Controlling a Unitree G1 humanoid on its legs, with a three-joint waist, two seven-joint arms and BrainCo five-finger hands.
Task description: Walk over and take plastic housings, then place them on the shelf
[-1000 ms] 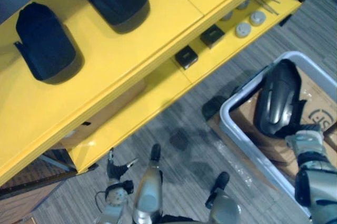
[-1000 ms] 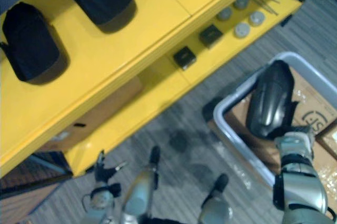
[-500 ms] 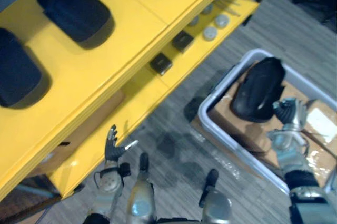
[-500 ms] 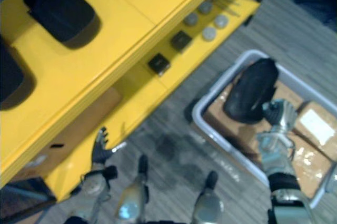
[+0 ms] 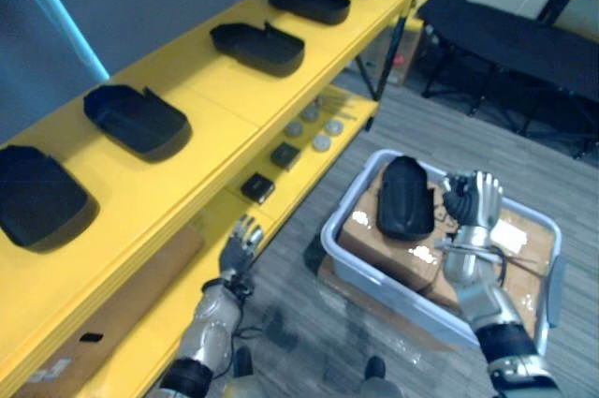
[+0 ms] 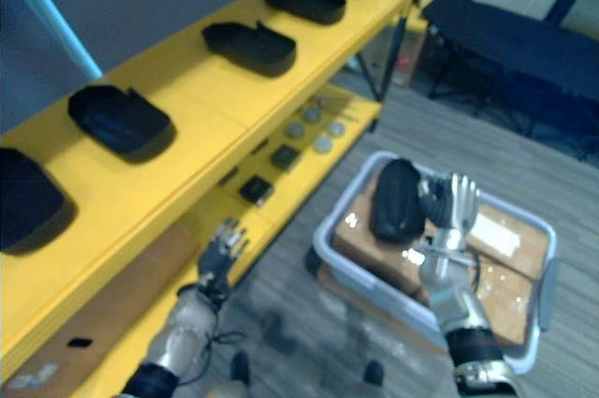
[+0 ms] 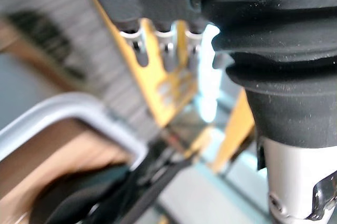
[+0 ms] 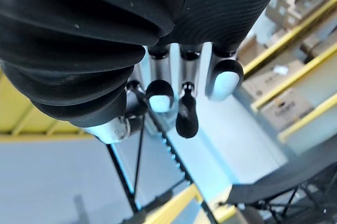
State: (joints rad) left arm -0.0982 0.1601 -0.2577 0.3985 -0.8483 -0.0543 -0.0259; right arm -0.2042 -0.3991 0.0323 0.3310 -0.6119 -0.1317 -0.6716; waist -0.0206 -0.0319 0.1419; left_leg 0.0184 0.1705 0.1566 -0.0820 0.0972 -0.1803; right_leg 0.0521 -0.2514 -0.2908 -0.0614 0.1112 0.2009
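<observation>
Though slack-fingered and empty, right hand [image 5: 473, 203] beside black housing [image 5: 404, 197] atop cardboard boxes [image 5: 372, 239] in grey bin [image 5: 393, 298]; left hand [image 5: 241, 241] splayed.

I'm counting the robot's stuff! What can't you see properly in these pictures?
Round parts on the lower shelf: too small in both eye views to identify.
Nearest housing on the top shelf: cut off by the left eye view's edge.
Cardboard boxes in the bin: partly hidden under the black housing.
Right hand beside that housing: contact unclear.

Left hand [image 5: 241, 241], fingers uncurled; right hand [image 5: 473, 203], fingers curled
</observation>
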